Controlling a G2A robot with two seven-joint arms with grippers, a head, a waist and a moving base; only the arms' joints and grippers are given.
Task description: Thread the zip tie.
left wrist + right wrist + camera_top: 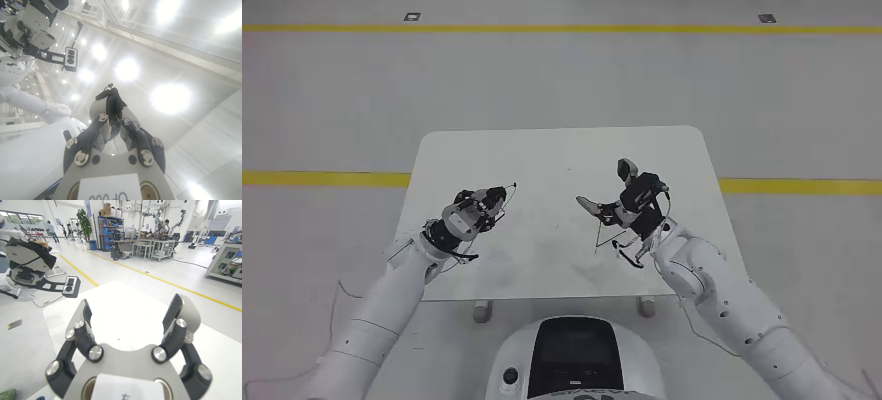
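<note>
Left gripper [492,198]: clamped shut on the zip tie [511,190]; held over the left part of the table [562,150], fingertips turned toward the table's middle.
Left gripper, own wrist view [113,106]: aimed up at the ceiling lights; fingers [98,106] closed together, dark material bunched between them.
Zip tie, wrist view [110,86]: thin black strand; small end pokes out just past the fingertips, the rest runs down between the fingers toward the palm.
Zip tie, top view: short curved length sticks out of the left gripper toward the table's centre; cannot tell whether it touches the tabletop.
Right gripper [606,188]: spread wide, holding nothing; over the right part of the table, facing the left gripper.
Right gripper, own wrist view [130,302]: ribbed black pads [88,311] far apart, bare white tabletop [117,291] between them.
Spacing: the two grippers well apart across the table's middle; zip tie tip clear of the right gripper.
Table: white, rounded corners; small dark speck [118,339] on the top near the right gripper.
Floor: light grey, yellow line [302,178] running past on both sides of the table.
</note>
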